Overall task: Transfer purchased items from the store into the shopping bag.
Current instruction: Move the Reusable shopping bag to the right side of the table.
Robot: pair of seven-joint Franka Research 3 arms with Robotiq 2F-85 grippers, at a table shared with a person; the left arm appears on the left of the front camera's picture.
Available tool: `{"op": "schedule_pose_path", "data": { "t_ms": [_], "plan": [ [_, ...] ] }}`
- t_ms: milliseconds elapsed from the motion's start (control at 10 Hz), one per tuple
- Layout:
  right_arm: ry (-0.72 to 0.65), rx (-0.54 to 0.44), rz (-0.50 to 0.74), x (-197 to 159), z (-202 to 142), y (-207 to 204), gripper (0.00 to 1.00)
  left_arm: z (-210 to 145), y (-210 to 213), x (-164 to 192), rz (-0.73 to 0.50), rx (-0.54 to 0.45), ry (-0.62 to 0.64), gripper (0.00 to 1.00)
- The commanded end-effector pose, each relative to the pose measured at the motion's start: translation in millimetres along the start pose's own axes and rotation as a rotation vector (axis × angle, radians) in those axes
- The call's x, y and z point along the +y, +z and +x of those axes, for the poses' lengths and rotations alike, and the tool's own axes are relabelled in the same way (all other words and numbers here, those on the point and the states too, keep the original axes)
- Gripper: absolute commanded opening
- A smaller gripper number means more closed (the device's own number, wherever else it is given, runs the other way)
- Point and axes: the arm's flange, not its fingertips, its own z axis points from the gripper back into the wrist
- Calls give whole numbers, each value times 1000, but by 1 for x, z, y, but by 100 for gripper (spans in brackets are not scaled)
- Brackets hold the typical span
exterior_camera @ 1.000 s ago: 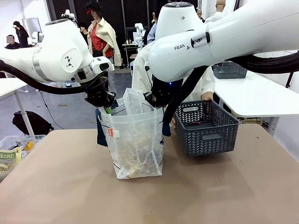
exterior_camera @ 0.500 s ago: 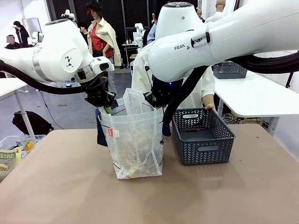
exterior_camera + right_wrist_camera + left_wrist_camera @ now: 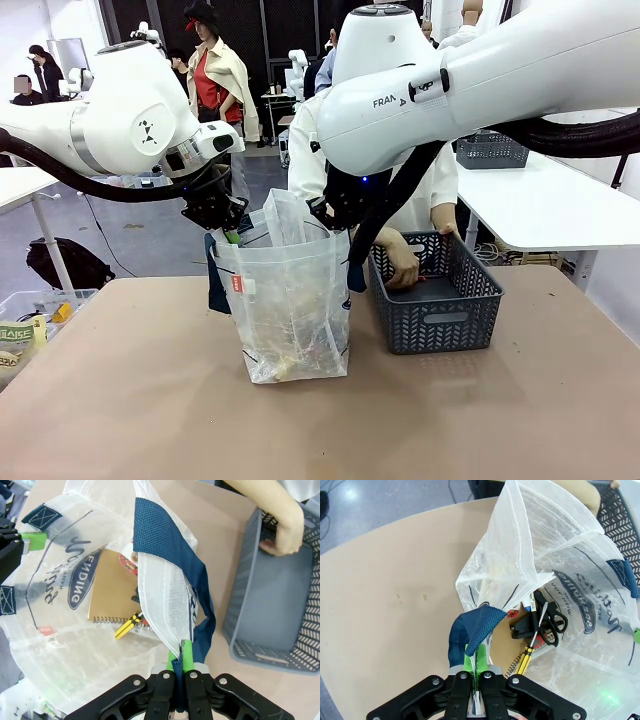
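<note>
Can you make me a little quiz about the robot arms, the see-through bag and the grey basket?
1. True or false: the left gripper and the right gripper are each shut on the top edge of the translucent whitish plastic bag with navy blue straps.
2. Where is the person's hand nearest the bag? A) inside the dark grey lattice plastic basket; B) inside the bag; C) flat on the table.
3. Fill in: the brown spiral notebook lies inside the ____.
Key: 1 true; 2 A; 3 bag.
</note>
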Motion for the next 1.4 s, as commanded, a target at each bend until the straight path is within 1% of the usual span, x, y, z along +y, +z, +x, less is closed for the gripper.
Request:
{"op": "schedule_pose_path", "data": {
  "t_ms": [0,1300],
  "plan": [
    [-7,2,3,-1,-1,-1,0,-2,-1,-1,-6,-1,1,0],
    [-7,2,3,-1,-1,-1,0,-2,-1,-1,-6,-1,1,0]
  ]
}}
